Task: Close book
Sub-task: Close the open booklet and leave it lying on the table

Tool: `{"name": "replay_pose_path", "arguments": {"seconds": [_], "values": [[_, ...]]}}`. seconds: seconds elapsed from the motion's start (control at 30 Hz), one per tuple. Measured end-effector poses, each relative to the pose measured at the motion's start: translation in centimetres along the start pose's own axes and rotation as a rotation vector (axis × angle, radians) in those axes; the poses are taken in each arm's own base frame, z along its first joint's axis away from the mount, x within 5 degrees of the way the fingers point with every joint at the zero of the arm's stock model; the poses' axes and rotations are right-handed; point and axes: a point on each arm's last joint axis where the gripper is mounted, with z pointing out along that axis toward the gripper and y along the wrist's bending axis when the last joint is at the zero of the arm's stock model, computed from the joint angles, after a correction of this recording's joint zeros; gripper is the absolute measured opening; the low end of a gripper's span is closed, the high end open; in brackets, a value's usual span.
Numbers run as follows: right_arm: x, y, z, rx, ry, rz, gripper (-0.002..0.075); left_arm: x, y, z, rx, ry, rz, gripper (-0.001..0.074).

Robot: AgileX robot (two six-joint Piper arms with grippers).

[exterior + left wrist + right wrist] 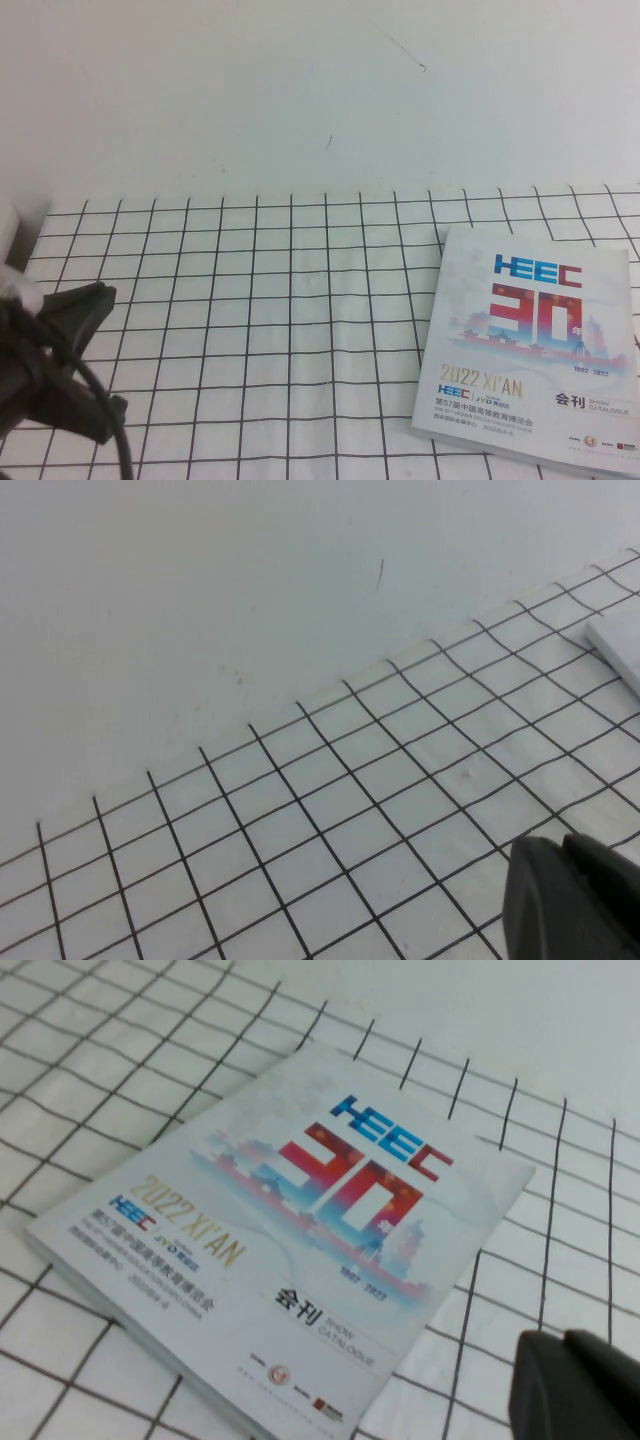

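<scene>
1. The white table (300, 100) fills the far half of the high view. Its near half is covered by a white cloth (250, 330) with a black grid.
2. The book (530, 340) lies flat on the cloth on the robot's right side, close to the near edge. Its front cover faces up and no open pages show, so it looks already shut. Its long axis runs from the near edge toward the far side, tilted a little off the grid lines.
3. The left arm (60, 360) sits low at the near left corner of the cloth, well apart from the book, with a wide stretch of bare grid between them. The book lies to its right.
4. The right arm does not show in the high view. Its wrist camera looks down on the whole cover, so I judge this arm to be the nearer one and better placed for any final press on the cover.
5. The right gripper (580, 1385) shows only as a dark tip hanging near the book's corner, not touching it. I cannot tell whether it is wide or narrow.
6. The left gripper (575, 900) is likewise a dark tip above bare cloth, holding nothing visible. I cannot tell its opening either.
</scene>
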Motion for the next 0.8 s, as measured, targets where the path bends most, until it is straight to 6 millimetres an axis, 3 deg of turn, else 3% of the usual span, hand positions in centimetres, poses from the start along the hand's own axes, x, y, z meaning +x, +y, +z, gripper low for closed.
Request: {"name": "replay_pose_path", "arguments": {"seconds": [0.17, 0.3, 0.47, 0.8], "values": [[0.1, 0.1, -0.5, 0.014, -0.091, 0.016, -0.0003, 1.1, -0.9, -2.4, 0.014, -0.092, 0.060, -0.0003], [0.6, 0.4, -0.5, -0.018, -0.042, 0.040, -0.0003, 1.6, -1.3, -3.7, 0.032, -0.141, 0.076, -0.0004], [1.5, 1.2, -0.5, -0.094, 0.058, 0.096, -0.0003, 1.9, -1.5, -4.2, 0.047, -0.145, 0.084, -0.0004], [1.6, 1.3, -0.5, -0.108, 0.067, 0.109, -0.0003, 2.0, -1.6, -4.1, 0.059, -0.135, 0.086, -0.0004]]}}
